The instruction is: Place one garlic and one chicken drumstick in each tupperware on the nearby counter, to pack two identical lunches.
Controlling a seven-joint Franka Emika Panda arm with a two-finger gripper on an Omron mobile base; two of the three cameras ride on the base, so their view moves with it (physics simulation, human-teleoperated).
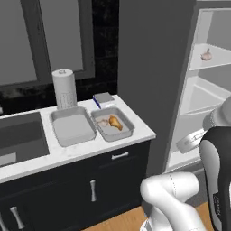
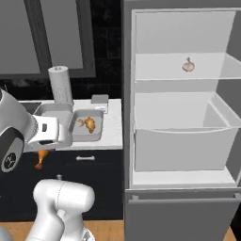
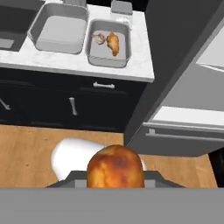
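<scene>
paper towel roll [image 1: 64,88] upright at back of worktop, left of small grey box [image 1: 103,99]. dark sink [image 1: 20,137] far left. open fridge [image 2: 181,117] on right, wood floor [image 3: 30,146] below.

White marble-patterned counter [image 1: 135,131] at centre looks smooth; two tupperware [image 1: 72,128] trays seem matt grey; floor [image 3: 26,148] at lower left is wood; held drumstick [image 3: 116,168] glossy brown.
</scene>
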